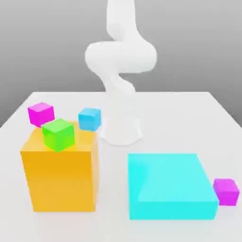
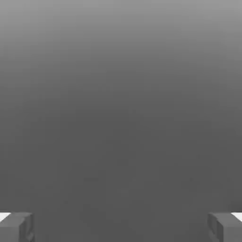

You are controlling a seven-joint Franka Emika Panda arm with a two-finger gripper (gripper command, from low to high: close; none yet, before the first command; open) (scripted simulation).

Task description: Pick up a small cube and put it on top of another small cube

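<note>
Sitting on the table [image 1: 113,189] just beside the cyan block [image 1: 170,182], at the exterior view's right, is one magenta cube [image 1: 226,192], glossy, with a lighter top and darker, purplish sides. Its twin, the other magenta cube [image 1: 41,114], shows at the back corner of the orange block [image 1: 61,175], toward the exterior view's left, one corner turned forward. Whether it rests on that block I cannot tell.

The green cube [image 1: 58,134] shows at the front of the orange block's top, overlapping the lower edge of the magenta one in the view. The blue cube [image 1: 90,119] shows by the top's back edge, toward the exterior view's right. The cyan block is low and broad; the orange one is taller.

The gripper [image 2: 121,228] is open, its two fingers wide apart and holding nothing. The table is pale and smooth, the white arm [image 1: 120,56] stands toward its far side, and a gray backdrop [image 1: 198,42] lies beyond.
</note>
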